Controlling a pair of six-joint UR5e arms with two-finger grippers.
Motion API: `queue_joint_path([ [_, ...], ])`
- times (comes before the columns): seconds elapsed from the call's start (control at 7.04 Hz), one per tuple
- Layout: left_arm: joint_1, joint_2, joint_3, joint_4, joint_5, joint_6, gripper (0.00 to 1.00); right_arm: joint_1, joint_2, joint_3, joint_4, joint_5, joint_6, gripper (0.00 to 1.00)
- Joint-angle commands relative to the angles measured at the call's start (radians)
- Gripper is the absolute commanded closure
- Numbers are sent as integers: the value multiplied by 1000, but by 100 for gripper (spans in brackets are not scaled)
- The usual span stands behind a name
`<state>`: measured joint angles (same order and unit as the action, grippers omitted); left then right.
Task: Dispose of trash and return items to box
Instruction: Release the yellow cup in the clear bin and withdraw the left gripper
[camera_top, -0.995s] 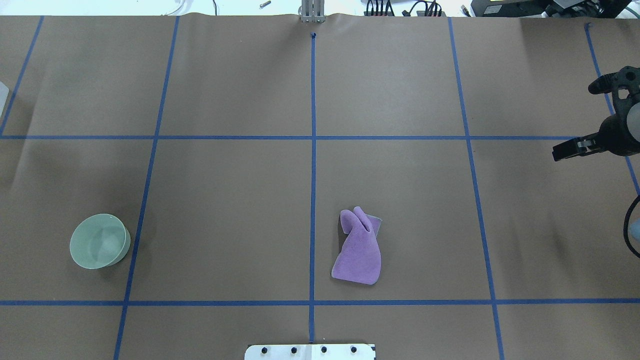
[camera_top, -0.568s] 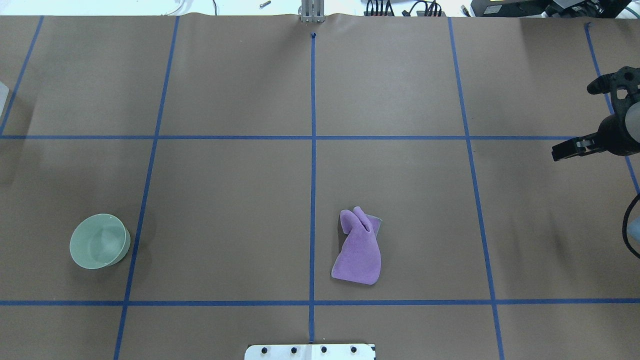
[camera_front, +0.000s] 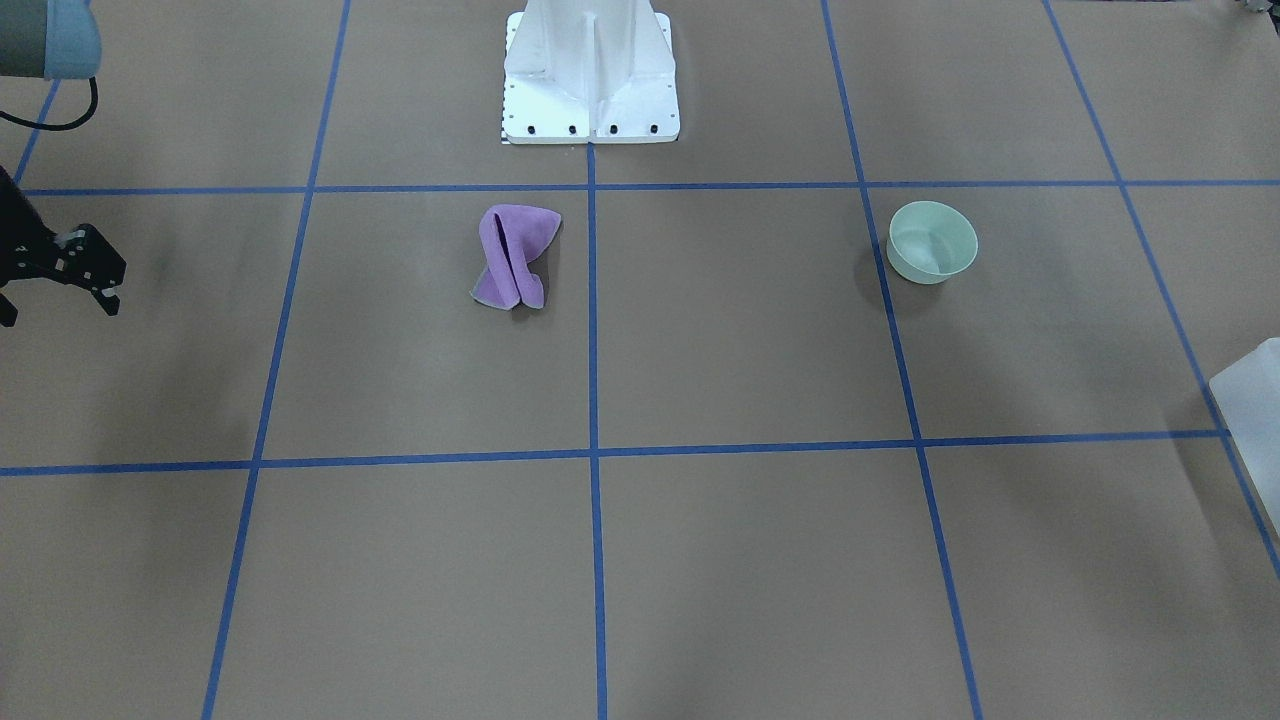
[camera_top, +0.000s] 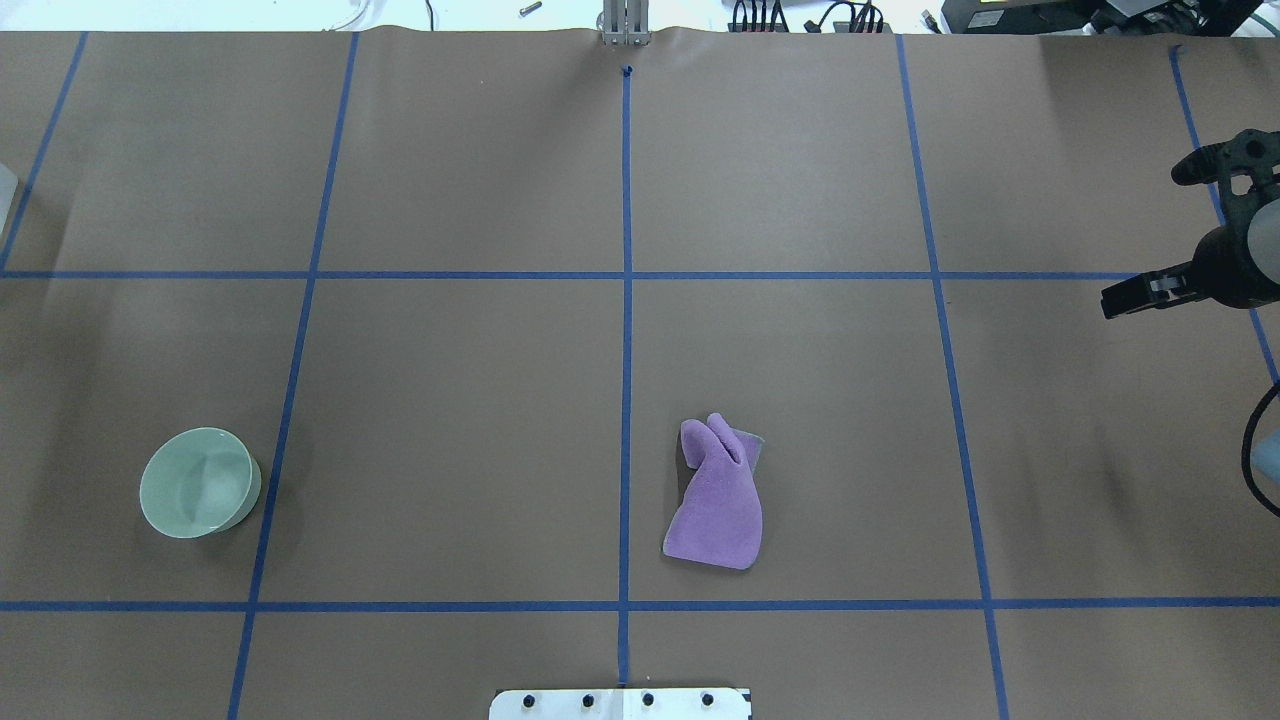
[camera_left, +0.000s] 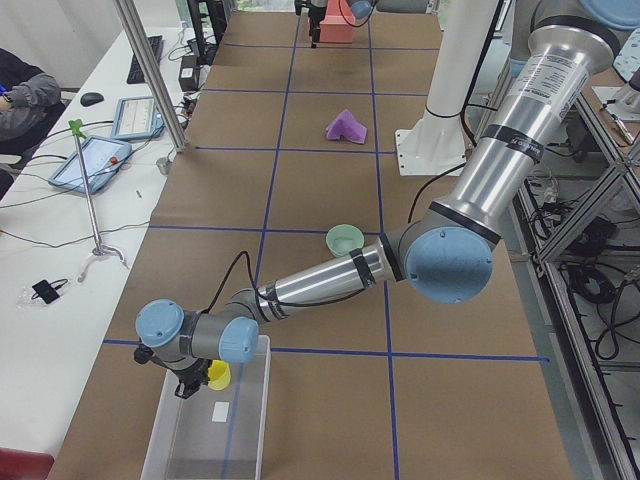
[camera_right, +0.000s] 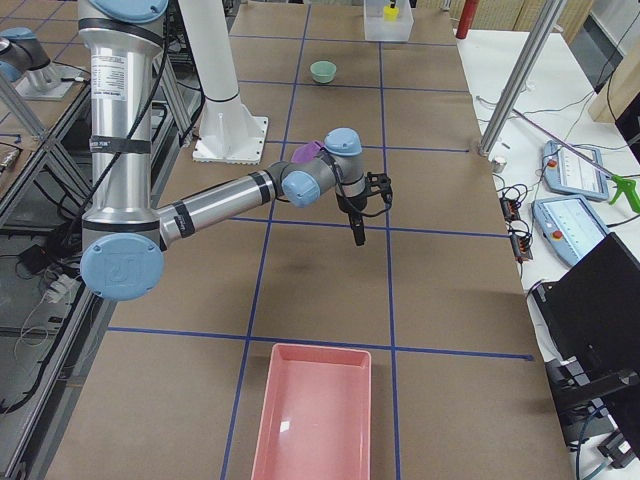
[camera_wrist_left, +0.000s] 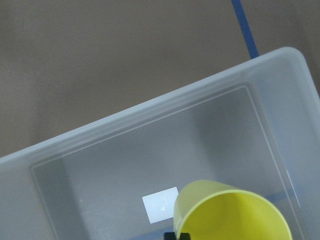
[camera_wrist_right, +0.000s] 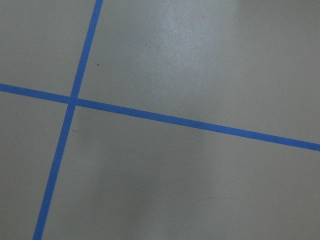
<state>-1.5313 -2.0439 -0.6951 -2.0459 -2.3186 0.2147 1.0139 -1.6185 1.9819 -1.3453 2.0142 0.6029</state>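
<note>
The box (camera_wrist_left: 150, 107), a pale translucent container, fills the left wrist view and stands at the table's left end (camera_left: 205, 430). My left gripper (camera_left: 195, 385) hangs over it, shut on a yellow cup (camera_wrist_left: 230, 210) just above the box's inside. A mint green bowl (camera_top: 200, 482) sits upright on the left half of the table. A crumpled purple cloth (camera_top: 715, 500) lies just right of the centre line. My right gripper (camera_top: 1115, 300) hovers open and empty at the far right, well away from the cloth.
A pink tray (camera_right: 315, 410) lies at the table's right end. The white robot base (camera_front: 590, 70) stands at the near middle edge. A white label (camera_wrist_left: 160, 207) sticks to the box's floor. People's desks with tablets (camera_left: 95, 160) run along the far side.
The right gripper has crept slightly leftward and away from the robot. The bowl and the cloth have not moved.
</note>
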Motion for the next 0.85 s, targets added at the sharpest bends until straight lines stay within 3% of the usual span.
queue_joint_path([
  [0.0,11,1,2,-8,-28,-20,83,0,0,0,0,-2,0,0],
  [0.14,19,2,-1,-10,-28,-17,55,0,0,0,0,-2,0,0],
  [0.28,22,2,-9,-13,-28,-6,32,-1,2,0,0,-2,0,0],
  [0.43,22,4,-32,-40,-28,9,2,-2,2,0,0,-2,0,0],
  [0.71,-33,2,-75,-13,-75,11,1,-2,0,0,0,0,0,0],
])
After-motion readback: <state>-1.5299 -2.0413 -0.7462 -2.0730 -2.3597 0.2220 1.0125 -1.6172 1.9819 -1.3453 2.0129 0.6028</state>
